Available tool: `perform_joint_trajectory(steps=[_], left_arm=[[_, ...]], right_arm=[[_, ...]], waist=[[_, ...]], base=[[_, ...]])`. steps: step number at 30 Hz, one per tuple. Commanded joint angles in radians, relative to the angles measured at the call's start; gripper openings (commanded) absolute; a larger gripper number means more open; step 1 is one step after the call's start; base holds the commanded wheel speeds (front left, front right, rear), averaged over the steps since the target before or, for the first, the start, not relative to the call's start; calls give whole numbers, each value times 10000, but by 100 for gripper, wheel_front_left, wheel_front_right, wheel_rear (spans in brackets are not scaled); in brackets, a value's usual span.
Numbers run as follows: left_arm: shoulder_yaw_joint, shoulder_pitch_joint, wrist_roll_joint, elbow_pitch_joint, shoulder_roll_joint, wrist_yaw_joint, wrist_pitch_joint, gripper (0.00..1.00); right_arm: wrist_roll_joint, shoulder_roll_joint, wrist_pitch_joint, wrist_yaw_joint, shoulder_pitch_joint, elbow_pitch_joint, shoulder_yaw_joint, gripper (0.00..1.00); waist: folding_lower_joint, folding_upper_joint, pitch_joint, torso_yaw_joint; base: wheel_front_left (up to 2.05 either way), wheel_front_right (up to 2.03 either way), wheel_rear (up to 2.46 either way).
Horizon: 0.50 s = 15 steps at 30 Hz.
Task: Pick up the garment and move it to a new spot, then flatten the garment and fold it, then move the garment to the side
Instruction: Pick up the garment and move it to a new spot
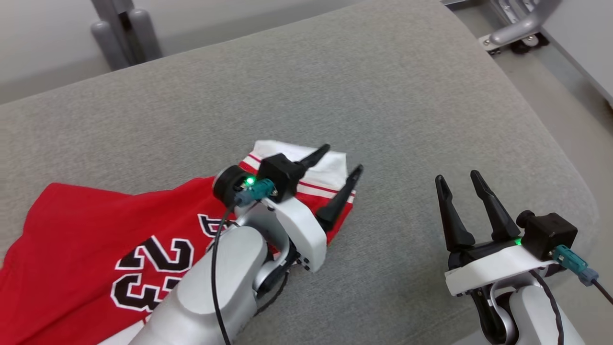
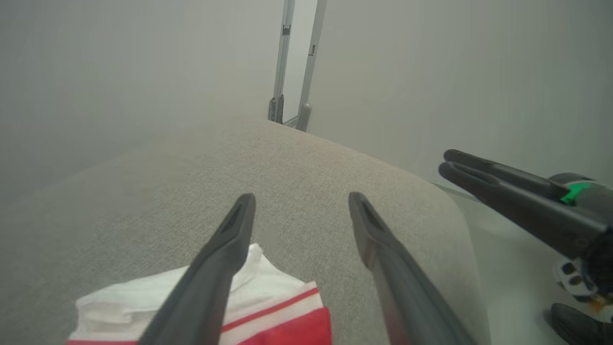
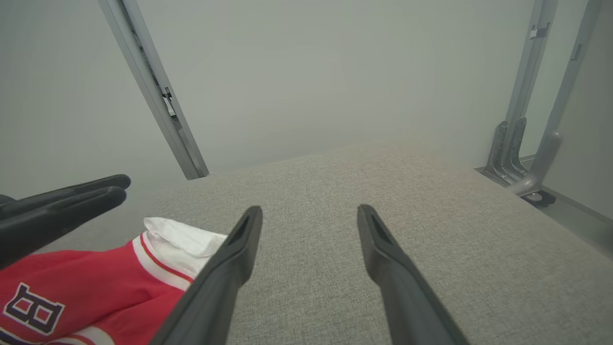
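Head view: I see left jaws wide, empty, over the red jersey (image 1: 86,225); right jaws beside, equally wide, empty.

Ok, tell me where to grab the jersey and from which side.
I'd pinch the white band at the jersey's right end, coming from above on the bare cushion side. That edge looks bunched and slightly raised, with free cushion beyond it; the left gripper is open right over it.
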Motion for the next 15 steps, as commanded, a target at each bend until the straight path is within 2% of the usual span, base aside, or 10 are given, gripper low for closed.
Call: perform_joint_trajectory(steps=[1, 4, 6, 9, 15], left_arm=[[-180, -163, -114, -52, 26, -41, -100, 100], [-590, -220, -38, -193, 34, -61, -358, 100], [-640, -206, 68, -338, 34, 118, -634, 100], [-394, -129, 146, -600, 183, 474, -978, 100], [443, 282, 47, -1191, 882, 1218, -1368, 100]], right_arm=[[-52, -49, -91, 1, -132, 45, -50, 100], [-169, -52, -100, 1, -130, 64, -186, 100], [-273, -55, -105, 1, -141, 28, -301, 100], [-442, -52, -101, 1, -153, -27, -483, 100], [-709, -60, 82, 1, -129, -179, -727, 100]], waist=[[0, 0, -24, 261], [0, 0, -90, 723], [0, 0, -147, 1092], [0, 0, -248, 1628], [0, 0, -538, 2498]], base=[[0, 0, 0], [0, 0, 0], [0, 0, 0], [0, 0, 0], [0, 0, 0]])
